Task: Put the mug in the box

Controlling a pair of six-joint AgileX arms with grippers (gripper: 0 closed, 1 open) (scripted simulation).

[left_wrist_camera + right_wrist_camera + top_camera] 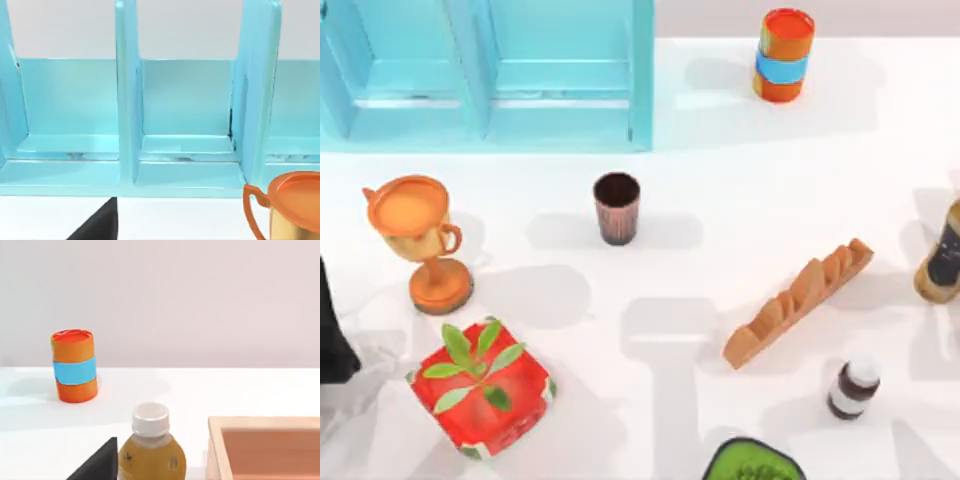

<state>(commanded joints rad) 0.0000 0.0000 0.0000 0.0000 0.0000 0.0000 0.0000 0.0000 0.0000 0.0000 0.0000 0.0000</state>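
Mug (pixel 617 208) upright mid-table, box (pixel 485 75) at its 11 o'clock; left arm (pixel 335 330) at mug's 8 o'clock looks nearer; can't tell grippers' state

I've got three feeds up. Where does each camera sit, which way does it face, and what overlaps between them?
Top view: above the table, looking down on the ribbed reddish-brown mug standing alone; a dark piece of the left arm at the left edge.
Left wrist view: low, facing the turquoise compartmented box; a dark wedge of the robot at the lower edge.
Right wrist view: low, facing the orange cylinder with a blue band and a white-capped yellow bottle; a similar dark wedge.
Shared: the orange two-handled goblet shows from above and from the left wrist.
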